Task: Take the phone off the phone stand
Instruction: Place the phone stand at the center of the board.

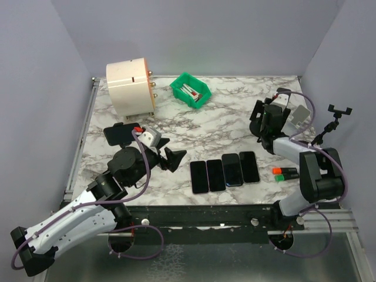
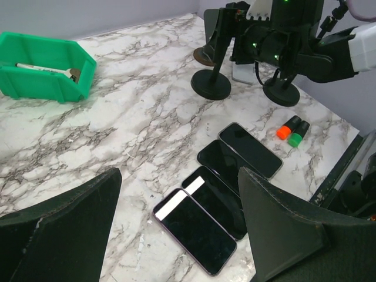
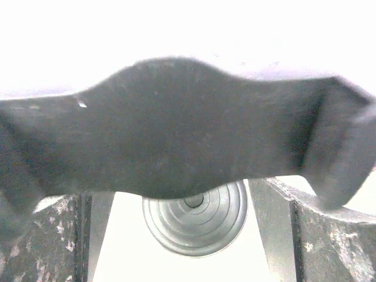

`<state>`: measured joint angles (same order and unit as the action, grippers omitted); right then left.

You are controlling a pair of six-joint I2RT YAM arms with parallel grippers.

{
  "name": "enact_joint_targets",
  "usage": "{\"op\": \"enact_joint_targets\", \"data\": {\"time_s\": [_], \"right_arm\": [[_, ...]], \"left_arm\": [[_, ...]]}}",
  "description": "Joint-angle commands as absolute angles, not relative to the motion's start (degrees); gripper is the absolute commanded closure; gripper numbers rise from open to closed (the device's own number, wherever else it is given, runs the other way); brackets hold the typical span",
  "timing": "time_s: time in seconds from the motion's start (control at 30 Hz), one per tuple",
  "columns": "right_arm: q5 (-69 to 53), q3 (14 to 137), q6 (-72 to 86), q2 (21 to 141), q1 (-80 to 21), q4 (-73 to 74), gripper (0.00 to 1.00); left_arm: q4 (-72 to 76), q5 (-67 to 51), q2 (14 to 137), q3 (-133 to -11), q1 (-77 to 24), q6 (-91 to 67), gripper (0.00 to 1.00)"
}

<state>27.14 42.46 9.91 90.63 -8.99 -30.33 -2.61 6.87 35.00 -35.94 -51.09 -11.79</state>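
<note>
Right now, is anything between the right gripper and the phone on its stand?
Nothing visible does. The right gripper, jaws open, is close over the phone stand. A dark piece on the stand fills its wrist view, the round base below it. I cannot tell if that piece is the phone.

no legible text, no labels, brands or numbers

Four phones point(image 2: 220, 197), flat, side by side on marble. Beyond them: two stand bases point(image 2: 210, 87), right arm point(image 2: 294, 50). Right: two markers point(image 2: 292, 130). Far left: green bin point(image 2: 44, 76). Nearest: left gripper point(image 2: 179, 176), jaws wide.
</note>
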Motion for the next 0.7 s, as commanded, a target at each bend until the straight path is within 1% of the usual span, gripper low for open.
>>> {"op": "enact_joint_targets", "data": {"time_s": [0.0,0.27,0.47,0.57,0.67], "right_arm": [[22.79,41.39,15.48,83.57,-8.77,-20.26,0.00],[20.37,38.85,24.97,69.84,-8.84,-1.63,0.00],[17.52,37.05,27.64,54.20,-8.79,11.80,0.00],[15.86,37.85,27.68,46.74,-8.79,17.36,0.00],[13.15,41.36,27.58,41.48,-8.79,24.44,0.00]], "left_arm": [[-1.67,5.13,33.38,-36.68,-50.89,-12.52,0.18],[-1.32,4.53,32.07,-36.50,-50.89,-12.98,0.18],[-0.93,4.04,32.02,-36.36,-50.89,-13.18,0.18],[-0.82,4.21,32.08,-36.31,-50.89,-13.19,0.18],[-0.29,4.22,32.08,-36.55,-50.95,-14.10,0.18]]}}
